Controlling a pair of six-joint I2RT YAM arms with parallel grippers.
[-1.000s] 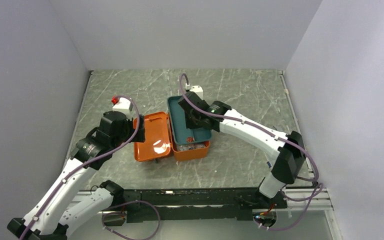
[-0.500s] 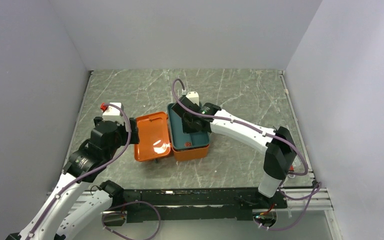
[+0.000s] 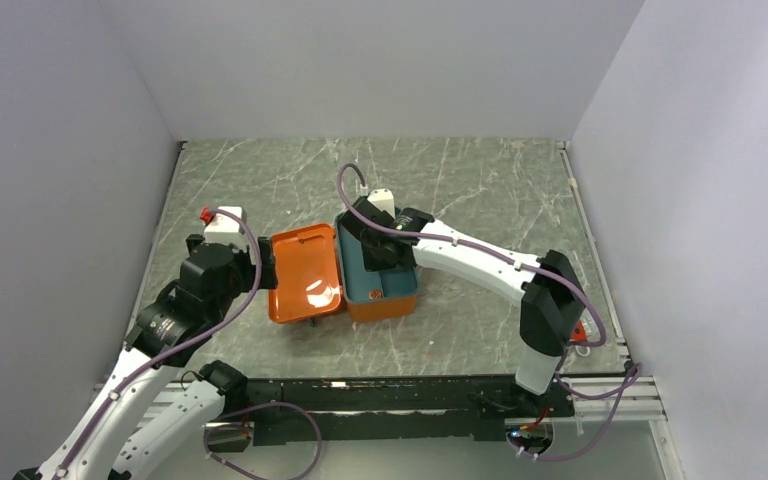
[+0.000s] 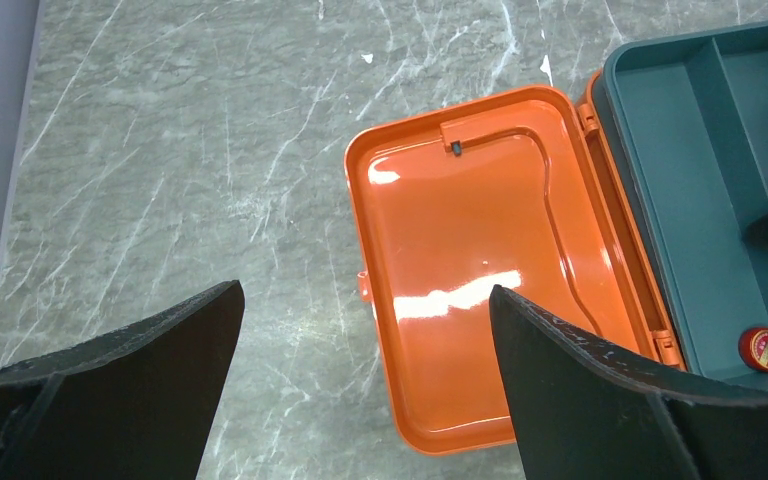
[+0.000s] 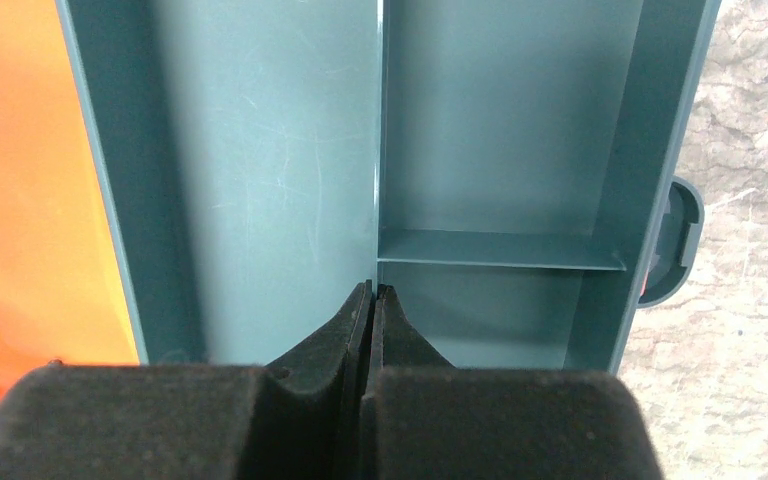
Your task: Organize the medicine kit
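The medicine kit (image 3: 380,306) is an orange box standing open, its lid (image 4: 480,260) lying flat to the left. A flat teal divided tray (image 5: 260,150) sits in the box, level with its rim. My right gripper (image 5: 372,290) reaches down into the tray and is shut on its thin centre divider (image 5: 378,120). A small red round item (image 4: 764,347) lies in the tray's near corner. My left gripper (image 4: 362,300) hovers wide open above the lid's left edge, with nothing between its fingers. The teal front latch (image 5: 675,240) hangs on the box's right side.
The kit (image 4: 480,260) rests on a grey marbled tabletop (image 3: 480,190) enclosed by white walls. The right arm (image 3: 480,262) stretches across from the right. The left arm (image 3: 175,310) stands left of the lid.
My right gripper has moved the teal tray from a raised, tilted pose down into the orange box, covering the contents below. My left arm shifted slightly leftward, staying by the lid's left edge.
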